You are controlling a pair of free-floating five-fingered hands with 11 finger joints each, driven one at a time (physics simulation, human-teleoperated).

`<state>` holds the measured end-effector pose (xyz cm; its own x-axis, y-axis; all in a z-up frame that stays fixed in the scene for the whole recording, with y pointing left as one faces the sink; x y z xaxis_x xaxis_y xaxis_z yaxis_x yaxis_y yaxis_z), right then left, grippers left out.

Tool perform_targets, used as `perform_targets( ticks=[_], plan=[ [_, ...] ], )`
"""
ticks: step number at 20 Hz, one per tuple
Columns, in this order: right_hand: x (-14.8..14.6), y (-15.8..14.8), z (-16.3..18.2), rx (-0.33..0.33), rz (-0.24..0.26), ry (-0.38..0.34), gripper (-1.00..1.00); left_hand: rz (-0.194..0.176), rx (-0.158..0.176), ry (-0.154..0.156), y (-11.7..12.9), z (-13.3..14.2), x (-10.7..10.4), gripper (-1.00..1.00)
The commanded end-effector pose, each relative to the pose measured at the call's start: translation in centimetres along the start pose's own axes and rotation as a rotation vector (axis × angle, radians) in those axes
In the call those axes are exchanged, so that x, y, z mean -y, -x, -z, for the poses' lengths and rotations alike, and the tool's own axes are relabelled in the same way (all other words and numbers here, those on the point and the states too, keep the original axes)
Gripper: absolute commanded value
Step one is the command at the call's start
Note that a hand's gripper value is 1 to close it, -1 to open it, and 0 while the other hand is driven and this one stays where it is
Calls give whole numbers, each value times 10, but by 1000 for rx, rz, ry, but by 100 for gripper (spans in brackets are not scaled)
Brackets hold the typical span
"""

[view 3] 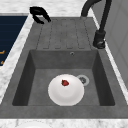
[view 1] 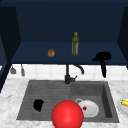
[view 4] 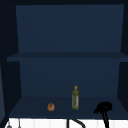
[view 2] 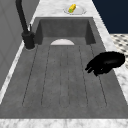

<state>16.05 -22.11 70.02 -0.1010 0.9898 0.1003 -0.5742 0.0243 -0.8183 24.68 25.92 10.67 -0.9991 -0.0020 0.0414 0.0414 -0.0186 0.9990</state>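
Front view, nearest first: a red ball (view 1: 67, 114) low at the sink's front edge, cut off by the picture's bottom and hiding part of the white plate (view 1: 90, 108) behind it. Left hand (view 1: 38, 104) hovering over the ribbed drainboard (view 1: 47, 92), fingers curled downward and holding nothing, with open grey surface all around it; seen from the left side as a dark shape (view 2: 106, 62) near the drainboard's front rim, from the right side as a hooked outline (view 3: 39, 14) at the far corner. Plate lying in the basin (view 3: 37, 82), a small red bit (view 3: 65, 82) on it, free room to each wall. Black faucet (view 1: 68, 75) at the back rim. At the right on the tabletop (view 1: 10, 90), a second plate with something yellow (view 1: 124, 102), cut by the frame. Farther back, on the cabinet shelf (view 4: 32, 106): a brown round thing (view 4: 51, 107), hard to identify, an olive bottle (view 4: 75, 98) upright, well apart from it, and the right hand (view 4: 103, 107) at the shelf's front edge near the right wall, not touching the bottle; fingers too dark to tell whether spread or curled.
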Motion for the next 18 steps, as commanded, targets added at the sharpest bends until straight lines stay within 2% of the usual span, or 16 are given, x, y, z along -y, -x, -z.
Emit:
perform_targets(
  ticks=[1,6,12,18],
  plan=[
    [-36,3,-5,2,2,6,-100,0,0,0,0,0,0,0],
    [-78,5,8,-3,-10,40,-100,0,0,0,0,0,0,0],
    [-122,-2,37,-24,-4,21,-100,0,0,0,0,0,0,0],
    [-162,13,63,15,-4,28,-100,0,0,0,0,0,0,0]
  ],
)
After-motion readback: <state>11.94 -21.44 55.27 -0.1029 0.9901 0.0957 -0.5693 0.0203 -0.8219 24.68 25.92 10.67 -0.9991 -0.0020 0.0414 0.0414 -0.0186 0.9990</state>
